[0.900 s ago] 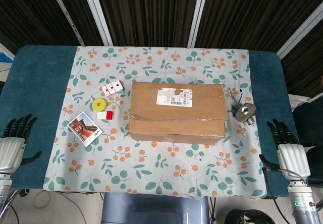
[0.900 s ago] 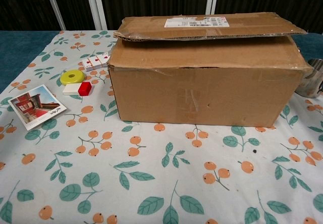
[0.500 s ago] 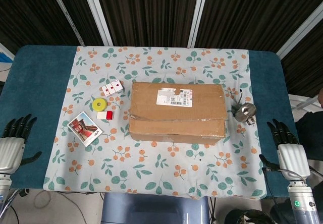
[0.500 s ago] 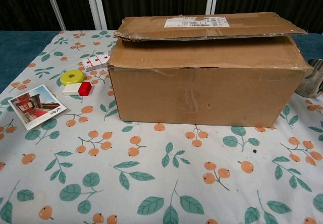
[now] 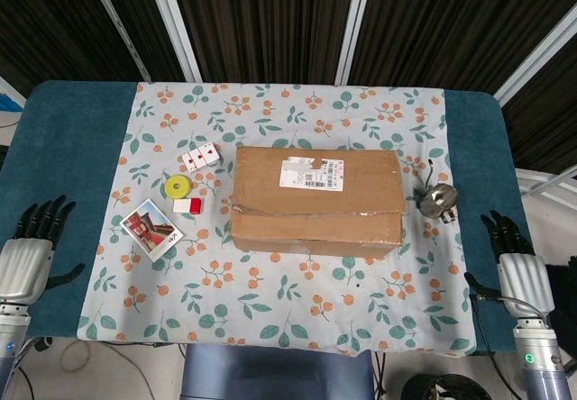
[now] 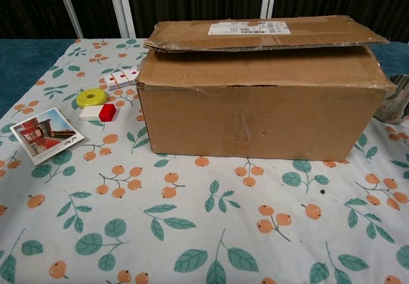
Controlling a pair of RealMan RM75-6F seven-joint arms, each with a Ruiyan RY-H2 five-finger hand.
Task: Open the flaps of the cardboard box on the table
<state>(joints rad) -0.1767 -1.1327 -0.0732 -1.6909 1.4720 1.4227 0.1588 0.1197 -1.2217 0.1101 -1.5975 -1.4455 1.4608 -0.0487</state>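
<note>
1. The left hand (image 5: pixel 25 260) hovers at the worktop's near-left edge, over the teal cover (image 5: pixel 63 148) well apart from everything, fingers spread and holding nothing; I judge it parked, waiting for a reach not yet begun.
2. On the floral cloth (image 5: pixel 270 301) left of the box lie a postcard (image 5: pixel 151 228), a yellow ring (image 5: pixel 178 186), a small red-and-white block (image 5: pixel 188 205) and a white strip with red marks (image 5: pixel 200 156). They sit clear of the box, so they should not hinder the flaps.
3. The cardboard box (image 5: pixel 315 200) stands in the middle of the worktop, long side facing the robot. Its top flaps are down: the far flap (image 6: pixel 262 31), bearing the shipping label (image 6: pixel 249 28), lies over the near flap (image 6: pixel 255 66) with its edge slightly raised. That overhanging edge looks the natural place to get fingers under.
4. A small metal cup (image 5: pixel 438 202) stands just beside the box's right end; a flap swung outward there might brush it.
5. The right hand (image 5: pixel 518 269) hovers at the near-right edge, fingers apart and empty, well apart from the box.
6. Against the earlier frames, the left hand sits slightly higher and further inward, the right hand a touch further right; box and small things are unchanged.
</note>
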